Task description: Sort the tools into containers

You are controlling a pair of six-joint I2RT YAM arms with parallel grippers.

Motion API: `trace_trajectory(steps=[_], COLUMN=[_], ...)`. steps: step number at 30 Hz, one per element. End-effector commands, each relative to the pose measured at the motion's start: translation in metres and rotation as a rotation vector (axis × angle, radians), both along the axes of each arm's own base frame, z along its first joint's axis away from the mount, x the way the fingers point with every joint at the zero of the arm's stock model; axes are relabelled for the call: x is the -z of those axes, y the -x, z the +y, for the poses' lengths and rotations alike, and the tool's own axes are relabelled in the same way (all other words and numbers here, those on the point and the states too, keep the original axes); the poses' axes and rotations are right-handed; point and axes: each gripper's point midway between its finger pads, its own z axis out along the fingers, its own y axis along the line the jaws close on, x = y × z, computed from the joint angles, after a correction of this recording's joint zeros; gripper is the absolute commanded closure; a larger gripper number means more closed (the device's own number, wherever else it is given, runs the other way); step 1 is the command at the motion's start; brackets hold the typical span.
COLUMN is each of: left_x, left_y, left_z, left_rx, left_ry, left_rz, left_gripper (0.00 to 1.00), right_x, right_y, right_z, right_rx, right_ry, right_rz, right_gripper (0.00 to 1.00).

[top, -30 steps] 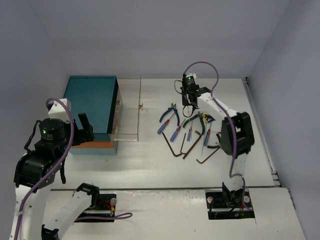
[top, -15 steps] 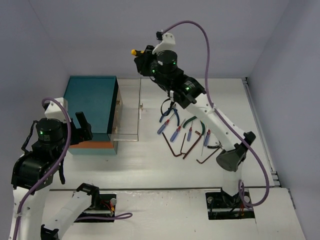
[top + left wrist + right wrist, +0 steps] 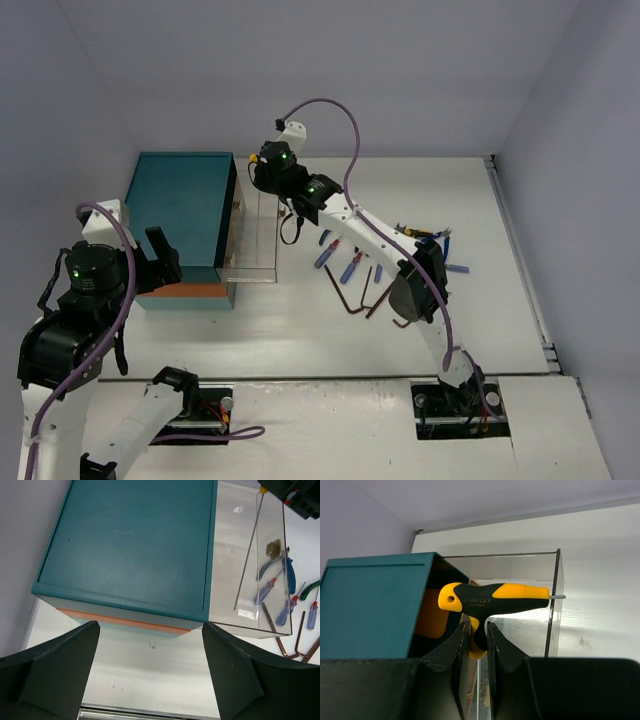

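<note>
- R gripper: clenched on the black stem of a yellow-and-black T-handle key. The handle lies crosswise just above my fingers, w/ "STANLEY" legible.
- T-handle key, posn.: I hold it aloft over the clear drawer, near the drawer's 12 o'clock end in top view. In L wrist view its thin shaft hangs down across the drawer. Can't tell whether the tip touches the floor.
- Drawer: pulled out of the teal chest toward 3 o'clock, w/ a brass knob on its front wall.
- L gripper: released, jaws wide apart, nothing btwn them. I hover it at the chest's 6 o'clock side, above the orange band.
- Other tools: on the table, at 3–4 o'clock of the drawer.
  - blue-handled pliers, nearest the knob
  - blue-and-red screwdrivers
  - dark L-shaped hex keys
  - green-handled pliers
- R arm: reaches from 5 o'clock over this pile to the drawer.
</note>
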Motion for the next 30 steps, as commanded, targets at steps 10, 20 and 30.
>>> trace_trajectory(steps=[10, 20, 30], left_x=[-0.001, -0.002, -0.011], left_y=[-0.004, -0.003, -0.004], left_z=[-0.001, 0.0, -0.002], left_rx=[-0.009, -0.013, 0.0], left_ry=[0.012, 0.011, 0.013], left_rz=[-0.021, -0.029, -0.042], left_gripper=[0.19, 0.19, 0.19], right_x=[-0.009, -0.02, -0.102], right_y=[0.009, 0.017, 0.023], right_z=[0.022, 0.029, -0.108], right_rx=[-0.054, -0.092, 0.096], right_ry=[-0.046, -0.038, 0.224], right_rz=[-0.042, -0.065, -0.253], right_gripper=[0.86, 0.55, 0.53])
